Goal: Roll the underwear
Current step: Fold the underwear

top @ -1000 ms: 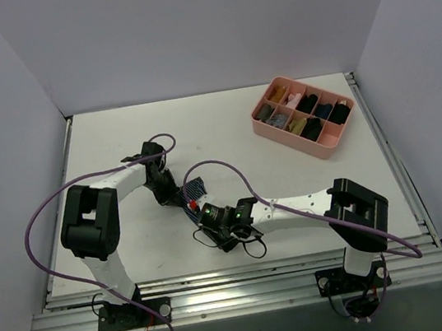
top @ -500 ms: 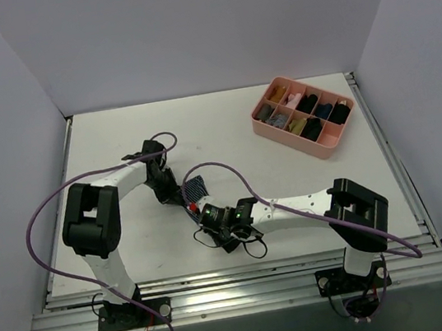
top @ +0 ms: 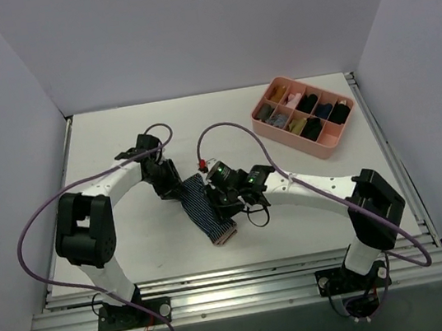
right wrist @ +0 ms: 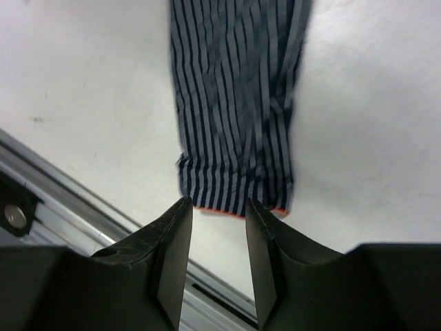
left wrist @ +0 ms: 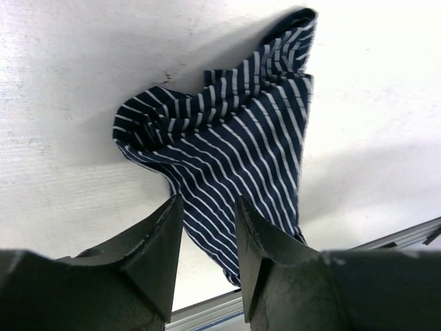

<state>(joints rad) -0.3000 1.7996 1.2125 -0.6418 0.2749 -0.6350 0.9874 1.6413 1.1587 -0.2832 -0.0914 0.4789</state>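
The underwear (top: pixel 205 211) is soft dark navy cloth with thin light pinstripes, lying unrolled on the table (top: pixel 110 149) as a long narrow strip that slants from mid-table toward the near edge. The far end, just under my left claw (left wrist: pixel 209 203), is bunched into loose crumpled folds, while the rest lies fairly flat with the stripes running lengthwise. The near end, seen past my right claw (right wrist: pixel 217 203), finishes in a straight hem with a thin pinkish-red edge.

One underwear (top: pixel 207 209), one pink tray (top: pixel 292 141), two pincers (left wrist: pixel 208 207) (right wrist: pixel 219 203)
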